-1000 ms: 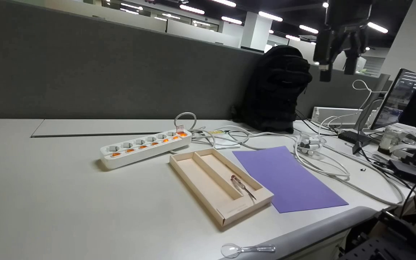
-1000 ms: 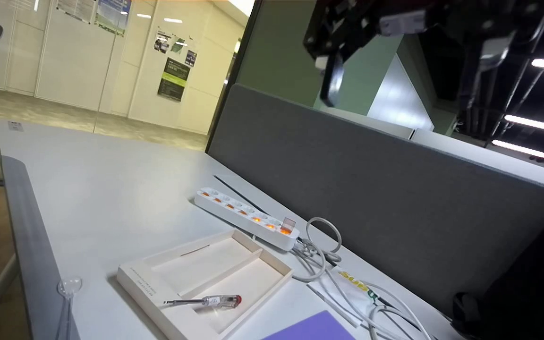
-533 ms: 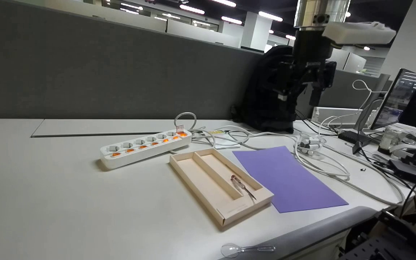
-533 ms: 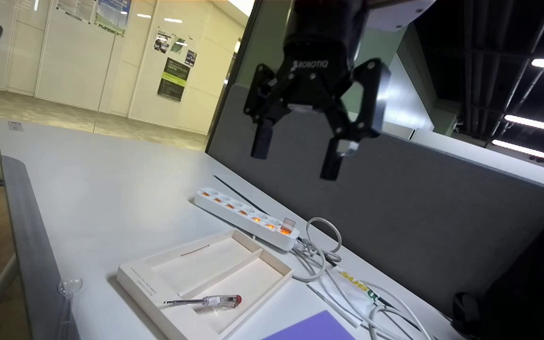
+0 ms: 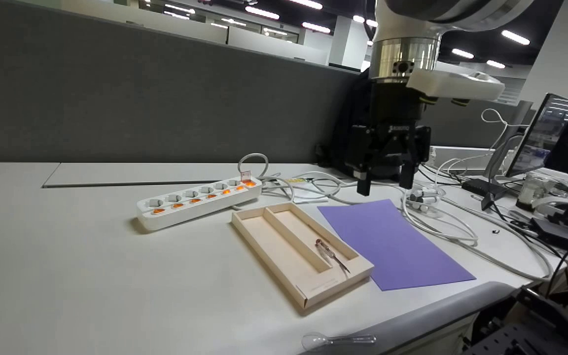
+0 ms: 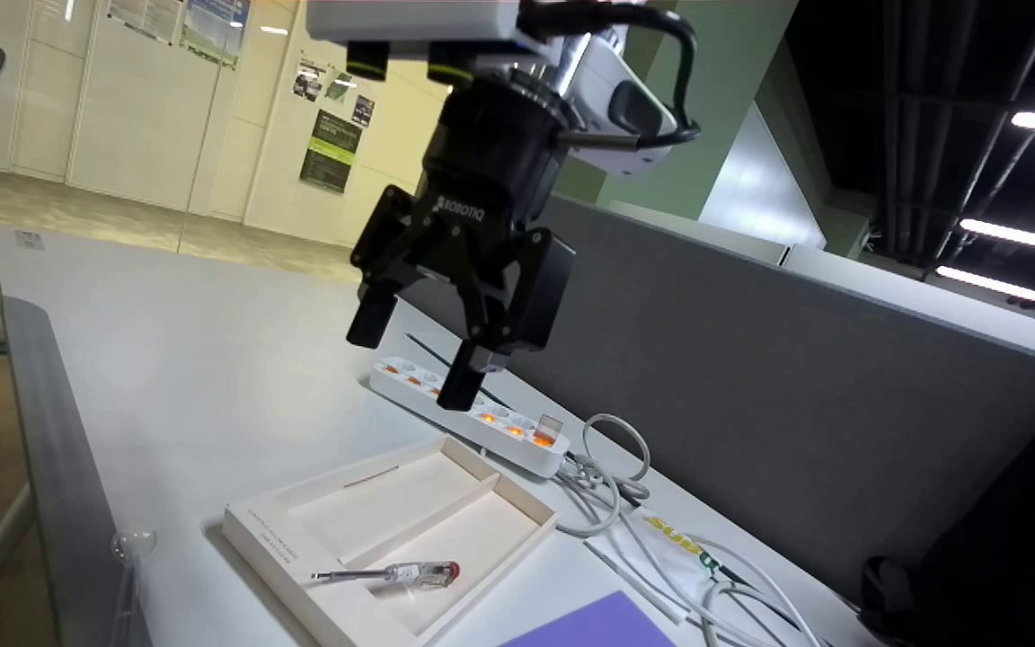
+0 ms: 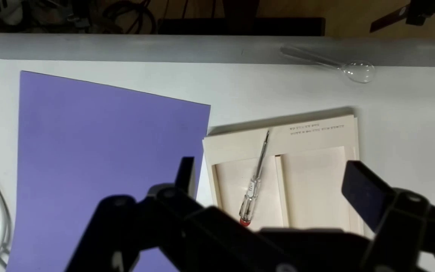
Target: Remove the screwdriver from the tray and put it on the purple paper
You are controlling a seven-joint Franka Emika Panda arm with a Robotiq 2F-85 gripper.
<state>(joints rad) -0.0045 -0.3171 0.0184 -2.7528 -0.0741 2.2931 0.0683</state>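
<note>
— Which step was in hand?
— Approach; nothing gripped. My fingers [image 6: 462, 376] hung wide apart, well clear above the tray [image 7: 236, 147].
— And the screwdriver [image 7: 252, 190]?
— In the tray. Red-ended handle down in the groove nearer the purple paper [image 7: 104, 151], shaft slanting up and out over the end ledge.
— What did the next move call for?
— A shift toward the paper side, I judged: in the wrist view the handle lay between my fingers but off-centre. Then straight down, closing across the handle.
— Any caution?
— The groove walls looked likely to crowd me; a slow descent seemed wise. Lifting and carrying to the paper remained to be done.
</note>
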